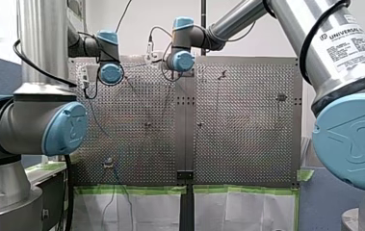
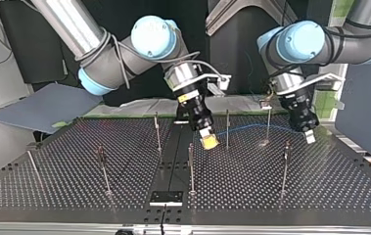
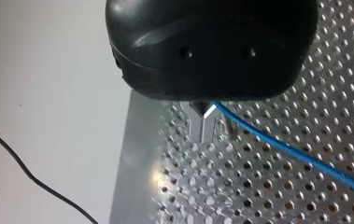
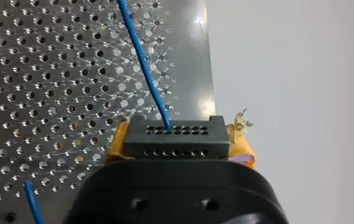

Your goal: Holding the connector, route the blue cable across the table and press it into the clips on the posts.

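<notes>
— So, what does the robot have in hand?

— Its right gripper [image 2: 208, 141] has its yellow pads clamped on the black connector [image 4: 174, 137], low over the table [image 2: 75, 161] near the middle. The blue cable [image 4: 143, 65] leaves the connector's face. In the top view it runs rightward past two posts [image 2: 227, 128] to the left gripper [image 3: 206, 122], whose metal fingers are pinched together on it.

— Is the cable seated in any clip?

— That cannot be told. It hangs beside the posts, partway up them, and the clips are too small to read.

— How should the robot route it well, then?

— Probably by gripping the connector firmly without twisting it, so the wire is not kinked where it exits. The left gripper should hold the span lightly taut, line it up squarely over a clip's mouth, then press straight in. Slack would likely let the cable slide past the post. Too much pull could bend a thin post or drag the connector from the pads.
</notes>
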`<state>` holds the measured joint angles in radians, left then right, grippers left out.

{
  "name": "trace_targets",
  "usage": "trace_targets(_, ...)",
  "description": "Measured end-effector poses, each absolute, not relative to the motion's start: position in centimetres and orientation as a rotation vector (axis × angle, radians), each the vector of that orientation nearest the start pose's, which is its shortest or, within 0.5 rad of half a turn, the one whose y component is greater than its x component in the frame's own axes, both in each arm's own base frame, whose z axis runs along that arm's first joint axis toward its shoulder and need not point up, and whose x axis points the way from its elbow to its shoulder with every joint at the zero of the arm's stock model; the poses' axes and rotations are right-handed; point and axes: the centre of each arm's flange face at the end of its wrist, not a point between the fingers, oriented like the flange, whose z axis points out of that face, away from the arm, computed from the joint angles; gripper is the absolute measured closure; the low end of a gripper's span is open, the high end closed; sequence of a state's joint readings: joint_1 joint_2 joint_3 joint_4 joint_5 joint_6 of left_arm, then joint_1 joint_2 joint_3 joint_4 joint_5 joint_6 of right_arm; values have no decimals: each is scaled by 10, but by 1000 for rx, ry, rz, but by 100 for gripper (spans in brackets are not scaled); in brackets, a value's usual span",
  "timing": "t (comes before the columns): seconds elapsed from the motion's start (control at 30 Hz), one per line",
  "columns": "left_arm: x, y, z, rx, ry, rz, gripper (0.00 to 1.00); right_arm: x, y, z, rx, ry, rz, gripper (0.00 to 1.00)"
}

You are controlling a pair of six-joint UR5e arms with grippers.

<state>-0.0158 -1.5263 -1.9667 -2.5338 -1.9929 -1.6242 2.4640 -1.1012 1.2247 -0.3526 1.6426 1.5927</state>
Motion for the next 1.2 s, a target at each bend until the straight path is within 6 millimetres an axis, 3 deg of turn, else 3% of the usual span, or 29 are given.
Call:
trace_targets(0.4, 491, -89, 370, -383, 1289, 207, 100, 633, -353, 399, 1564, -657, 1954, 100)
trace_targets(0.9, 507, -71, 385, -389, 1251, 182, 100, 637, -366, 405, 1538, -660, 1965, 100)
trace_targets(1.2, 518, -68, 370, -365, 1274, 156, 100, 639, -368, 404, 1537, -663, 1963, 100)
